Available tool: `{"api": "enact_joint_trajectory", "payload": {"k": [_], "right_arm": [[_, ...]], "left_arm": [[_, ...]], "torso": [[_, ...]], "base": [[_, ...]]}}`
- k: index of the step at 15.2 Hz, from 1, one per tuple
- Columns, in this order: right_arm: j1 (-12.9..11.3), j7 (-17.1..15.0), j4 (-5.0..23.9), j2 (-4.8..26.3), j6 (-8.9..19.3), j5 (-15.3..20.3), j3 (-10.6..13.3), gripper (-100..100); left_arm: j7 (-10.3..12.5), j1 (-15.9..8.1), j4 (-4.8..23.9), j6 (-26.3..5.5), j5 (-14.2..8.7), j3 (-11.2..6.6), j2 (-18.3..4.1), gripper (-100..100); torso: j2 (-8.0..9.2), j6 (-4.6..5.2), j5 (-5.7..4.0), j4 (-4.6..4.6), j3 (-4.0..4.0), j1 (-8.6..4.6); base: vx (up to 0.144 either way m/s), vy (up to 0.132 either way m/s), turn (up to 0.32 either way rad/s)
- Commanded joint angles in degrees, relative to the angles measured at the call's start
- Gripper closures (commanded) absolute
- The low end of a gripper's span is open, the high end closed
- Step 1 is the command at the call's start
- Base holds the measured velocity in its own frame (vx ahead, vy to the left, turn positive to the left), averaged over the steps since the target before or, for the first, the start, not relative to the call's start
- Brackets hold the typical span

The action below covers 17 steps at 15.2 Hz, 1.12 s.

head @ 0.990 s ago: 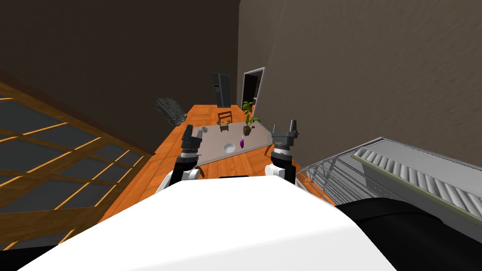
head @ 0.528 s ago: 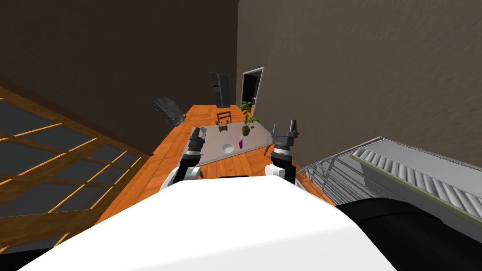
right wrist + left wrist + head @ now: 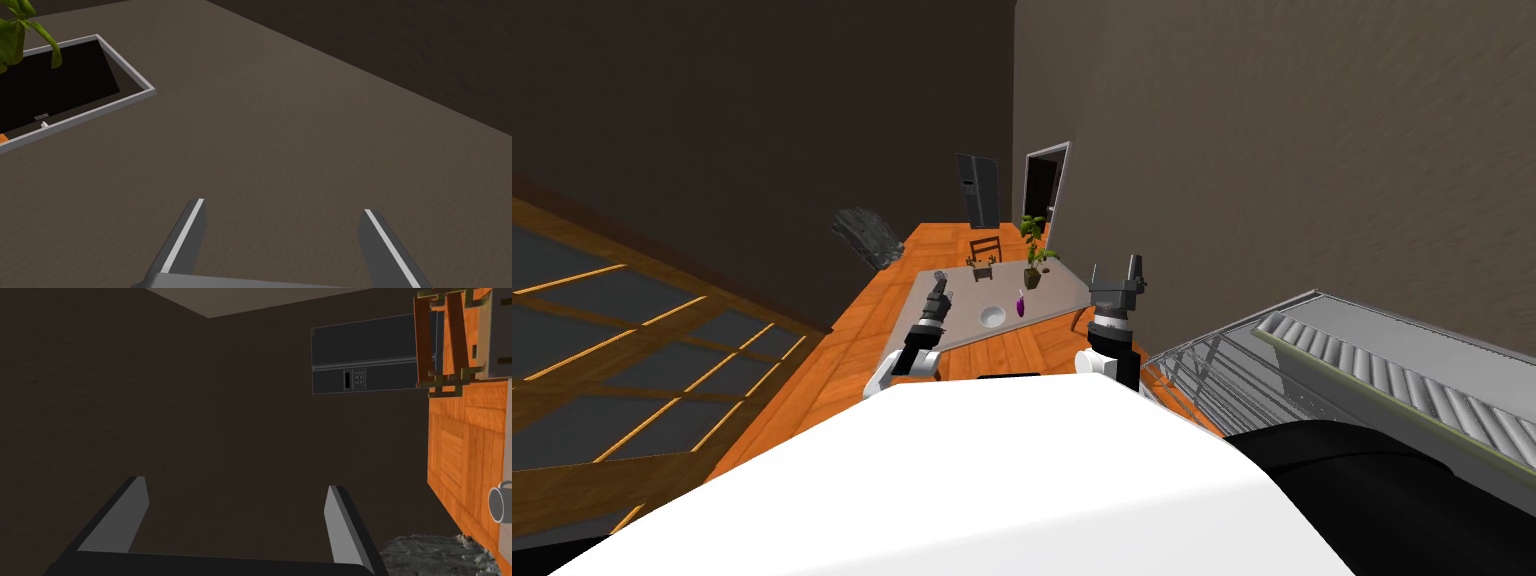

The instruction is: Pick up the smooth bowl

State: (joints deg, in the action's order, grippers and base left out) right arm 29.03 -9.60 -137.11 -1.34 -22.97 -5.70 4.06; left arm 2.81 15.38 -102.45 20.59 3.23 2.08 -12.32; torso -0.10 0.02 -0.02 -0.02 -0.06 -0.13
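Observation:
The smooth bowl is white and round and sits on the near half of the grey table. My left gripper hovers over the table's left end, a short way left of the bowl and apart from it. Its fingers stand open with nothing between them, pointing at the dark wall. My right gripper is raised at the table's right end, open and empty, facing a wall.
A purple object stands just right of the bowl, a potted plant beyond it. A grey mug lies past the left gripper. A chair, a dark fridge and a doorway are farther back. A metal rack is at my right.
My left arm has swung right and forward, from beside the table's left edge to above its left end, closer to the bowl. The right arm has stayed still.

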Motion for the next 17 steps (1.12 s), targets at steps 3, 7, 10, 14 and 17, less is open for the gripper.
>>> {"api": "enact_joint_trajectory", "payload": {"k": [3,7,10,14,17], "right_arm": [[0.0,0.0,0.0,0.0,0.0,0.0,0.0,0],[0.0,0.0,0.0,0.0,0.0,0.0,0.0,0],[0.0,0.0,0.0,0.0,0.0,0.0,0.0,0],[0.0,0.0,0.0,0.0,0.0,0.0,0.0,0],[0.0,0.0,0.0,0.0,0.0,0.0,0.0,0]], "left_arm": [[-0.62,-1.89,4.82,-3.11,0.05,-0.15,-0.43,-100],[-1.35,-4.86,9.93,-6.49,0.07,-0.44,-0.73,-100],[-1.72,-6.38,12.95,-8.21,0.09,-0.59,-0.82,-100],[-2.1,-7.91,17.33,-9.94,0.11,-0.74,-0.86,-100],[-2.47,-9.45,20.39,-11.68,0.12,-0.89,-0.87,-100]], "torso": [[-0.01,-0.01,0.0,0.0,0.0,-0.02],[0.0,-0.02,-0.01,0.0,0.0,-0.04],[0.02,-0.02,-0.01,0.0,0.01,0.0],[-0.01,-0.01,-0.01,0.0,0.0,-0.04],[0.02,-0.01,0.0,0.0,0.01,0.01]], "base": [[0.018,-0.037,-0.02],[0.018,-0.041,-0.013],[0.013,-0.032,-0.013],[0.019,-0.037,-0.018],[0.012,-0.026,-0.011]]}}
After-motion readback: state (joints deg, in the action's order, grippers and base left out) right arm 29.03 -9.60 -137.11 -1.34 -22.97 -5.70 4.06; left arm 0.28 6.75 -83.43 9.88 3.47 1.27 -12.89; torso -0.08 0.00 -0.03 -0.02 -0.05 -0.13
